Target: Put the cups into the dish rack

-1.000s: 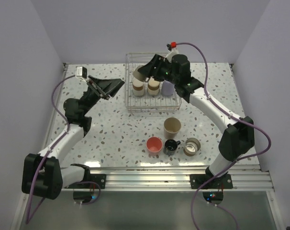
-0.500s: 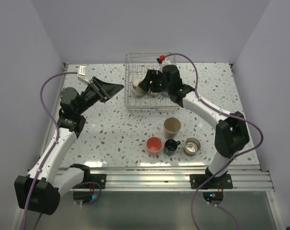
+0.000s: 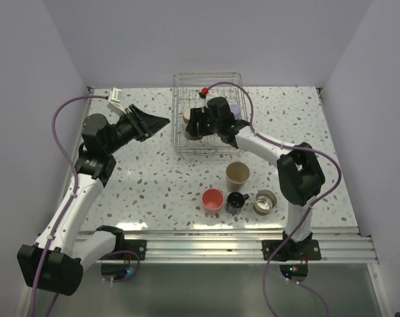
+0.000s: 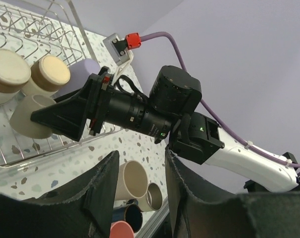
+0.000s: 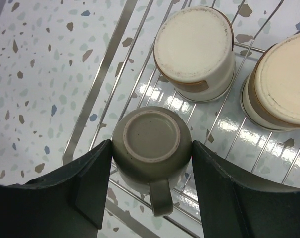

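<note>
Right gripper (image 5: 152, 148) clamps an inverted cup (image 5: 151, 136) — base up, axis vertical — low over the rack (image 5: 98, 84), just inside its left rim; release looks straight down. Left gripper (image 4: 140, 173) half-open, empty, left of rack.

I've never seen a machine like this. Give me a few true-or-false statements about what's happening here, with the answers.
1. The right gripper holds a handled cup bottom-up over the dish rack. True.
2. The left gripper carries the coral-pink cup. False: it is open and empty; that cup stands on the table.
3. The tan cup, black mug and one metal cup also stand on the table. True.
4. The racked cups sit mouth up. False: all three racked cups are bottom up.
</note>
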Controlling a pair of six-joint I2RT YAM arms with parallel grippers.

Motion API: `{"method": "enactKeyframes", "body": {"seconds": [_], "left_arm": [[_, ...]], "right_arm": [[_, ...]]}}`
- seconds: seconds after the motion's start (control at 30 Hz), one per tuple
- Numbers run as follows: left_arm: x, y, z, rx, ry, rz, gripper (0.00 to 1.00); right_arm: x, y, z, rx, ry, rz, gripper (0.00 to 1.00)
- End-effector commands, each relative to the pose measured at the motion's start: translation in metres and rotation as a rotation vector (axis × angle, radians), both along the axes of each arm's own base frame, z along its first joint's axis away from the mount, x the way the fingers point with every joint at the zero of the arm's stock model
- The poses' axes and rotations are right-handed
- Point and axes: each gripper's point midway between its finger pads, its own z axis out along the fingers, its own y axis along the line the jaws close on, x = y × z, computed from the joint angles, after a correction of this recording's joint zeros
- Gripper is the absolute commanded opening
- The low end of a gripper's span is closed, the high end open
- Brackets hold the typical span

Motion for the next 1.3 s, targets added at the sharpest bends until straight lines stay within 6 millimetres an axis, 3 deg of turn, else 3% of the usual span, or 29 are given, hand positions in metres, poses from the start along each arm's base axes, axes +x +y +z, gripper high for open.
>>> {"method": "enactKeyframes", "body": {"seconds": [0.0, 0.17, 0.47, 0.83, 0.97, 1.0, 1.1, 1.27], "left_arm": [[0.001, 0.004, 0.007, 0.048, -0.036, 0.007, 0.46], [0.003, 0.007, 0.002, 0.09, -0.011, 0.022, 0.45], [0.011, 0.004, -0.007, 0.11, 0.0, 0.001, 0.46], [0.02, 0.005, -0.01, 0.122, -0.008, -0.008, 0.46], [0.02, 0.005, -0.011, 0.111, -0.004, -0.01, 0.46], [0.019, 0.005, -0.012, 0.109, 0.0, -0.011, 0.45], [0.017, 0.005, -0.011, 0.108, -0.005, -0.012, 0.46], [0.011, 0.007, -0.006, 0.117, -0.02, -0.011, 0.46]], "right_arm": [[0.02, 0.013, 0.026, 0.015, -0.106, 0.0, 0.03], [0.025, 0.025, -0.005, -0.015, -0.068, 0.005, 0.03], [0.039, 0.042, -0.019, -0.015, -0.073, 0.002, 0.03], [0.026, 0.05, -0.043, -0.07, -0.053, 0.042, 0.06], [0.016, 0.045, -0.052, -0.109, -0.024, 0.058, 0.25], [0.014, 0.043, -0.054, -0.116, -0.017, 0.059, 0.36], [0.012, 0.041, -0.054, -0.119, -0.014, 0.058, 0.55], [0.011, 0.042, -0.052, -0.12, -0.014, 0.056, 0.71]]}}
